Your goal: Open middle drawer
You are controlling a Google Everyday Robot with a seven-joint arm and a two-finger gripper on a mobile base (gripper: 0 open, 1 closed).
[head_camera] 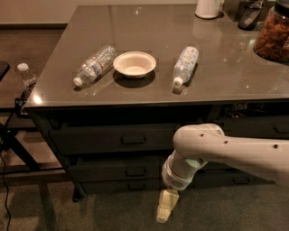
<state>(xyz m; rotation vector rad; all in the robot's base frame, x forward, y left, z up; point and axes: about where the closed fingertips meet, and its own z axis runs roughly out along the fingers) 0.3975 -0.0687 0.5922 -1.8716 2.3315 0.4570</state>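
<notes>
The middle drawer (104,170) is a wide dark front under the table, with a small rectangular handle (135,171) at its centre. It sits flush with the fronts around it. A taller dark drawer (99,140) is above it and a slimmer one (113,186) below. My gripper (165,208) hangs from the white arm (226,151), pointing down near the floor. It is to the right of and below the middle drawer's handle and does not touch it. The arm's wrist covers the right end of the drawer fronts.
On the glass-topped table (226,81) lie two plastic bottles (94,66) (185,64) and a white bowl (134,63). A jar of snacks (273,34) and a white container (208,8) stand at the back right. A dark stand with a small bottle (25,74) is at the left.
</notes>
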